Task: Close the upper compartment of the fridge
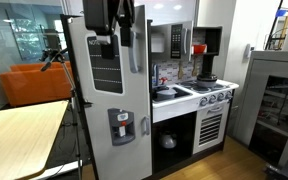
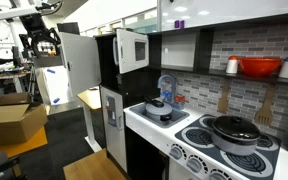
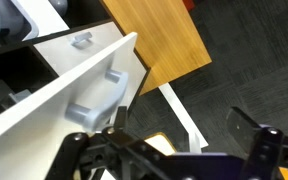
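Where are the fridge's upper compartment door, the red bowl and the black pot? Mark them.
upper compartment door (image 2: 77,65), exterior view, grey face.
red bowl (image 2: 259,69), exterior view, outer wall.
black pot (image 2: 234,128), exterior view, lid.

Little writing can be read in any view. In an exterior view, the black panel (image 1: 106,70) on the upper compartment (image 1: 79,70) of the fridge (image 1: 99,155) shows the letters 'NO' at the top and, below, only faint pale lines, too small to make out. The button pad (image 1: 176,41) of the microwave and the dispenser panel (image 1: 121,127) lower on the fridge are also too blurred to give any numbers or labels.
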{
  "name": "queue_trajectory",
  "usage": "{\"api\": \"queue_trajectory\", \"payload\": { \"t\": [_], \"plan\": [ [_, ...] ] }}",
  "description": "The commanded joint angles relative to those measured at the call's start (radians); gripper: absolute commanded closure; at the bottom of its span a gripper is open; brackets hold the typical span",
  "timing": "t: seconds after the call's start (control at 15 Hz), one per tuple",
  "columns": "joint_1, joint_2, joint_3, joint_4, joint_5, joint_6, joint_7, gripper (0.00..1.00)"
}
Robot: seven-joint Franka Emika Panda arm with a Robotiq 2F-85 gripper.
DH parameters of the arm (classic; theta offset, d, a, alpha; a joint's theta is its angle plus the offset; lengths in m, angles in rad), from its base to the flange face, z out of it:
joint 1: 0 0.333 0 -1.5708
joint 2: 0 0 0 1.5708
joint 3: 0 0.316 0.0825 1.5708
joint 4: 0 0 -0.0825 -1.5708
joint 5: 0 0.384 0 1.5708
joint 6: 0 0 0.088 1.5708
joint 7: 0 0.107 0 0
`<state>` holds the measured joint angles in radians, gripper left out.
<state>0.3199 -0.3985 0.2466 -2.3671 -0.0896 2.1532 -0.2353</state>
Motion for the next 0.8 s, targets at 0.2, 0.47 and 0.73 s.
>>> {"api": "queue_trajectory", "payload": {
  "t": [0.2,0.47,0.73],
  "plan": [
    [-0.043,0.03,-0.005,-0.001,-0.152,0.078,-0.011,0.0],
    [-0.062,0.037,-0.012,-0.01,-0.208,0.111,-0.007,0.0],
    [-0.094,0.058,-0.035,0.001,-0.247,0.148,-0.003,0.0]
  ]
}}
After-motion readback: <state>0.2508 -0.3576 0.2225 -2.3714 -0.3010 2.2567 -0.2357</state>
